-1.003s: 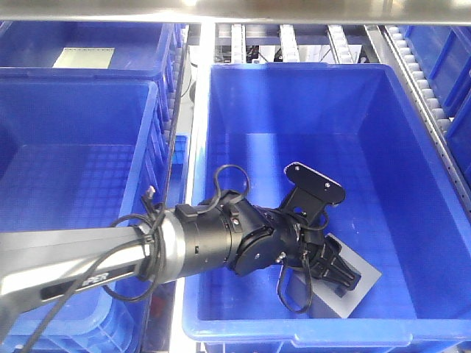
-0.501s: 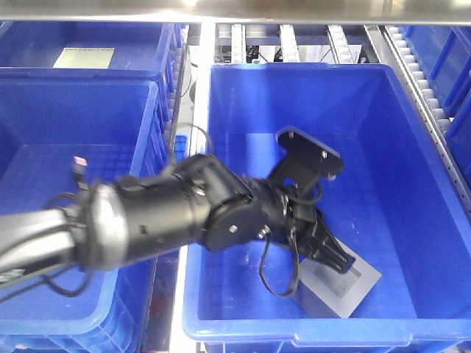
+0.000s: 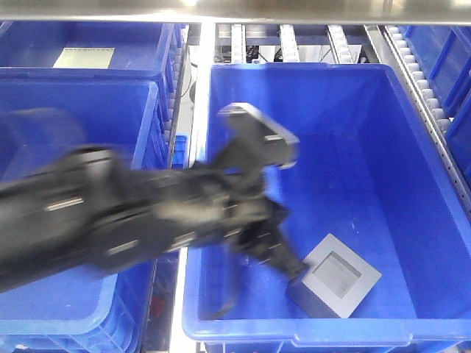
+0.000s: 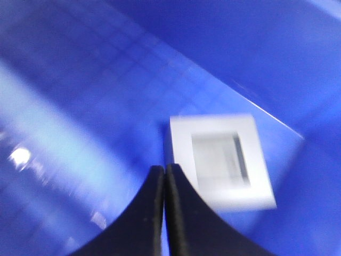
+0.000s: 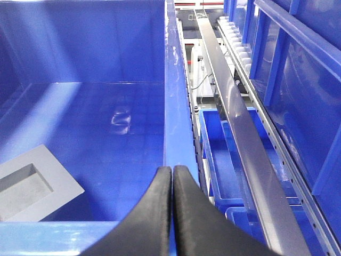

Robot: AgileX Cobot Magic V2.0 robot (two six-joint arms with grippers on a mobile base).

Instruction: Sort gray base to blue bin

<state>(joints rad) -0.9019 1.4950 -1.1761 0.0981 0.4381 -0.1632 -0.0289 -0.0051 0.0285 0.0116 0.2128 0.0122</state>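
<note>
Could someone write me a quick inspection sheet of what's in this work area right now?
Surface: blue bin floor, smooth, bare around the block.
Job's things: gray base lies in the bin's near right corner, hollow facing up, free of both hands.
Clutter: nothing seen.
Hands: left hand shut, empty, beside the base; right hand shut, empty, in front of the bin's rim.
Cables: nothing clear; arm blurred.
Surroundings: neighbouring blue crate, roller rails.
</note>
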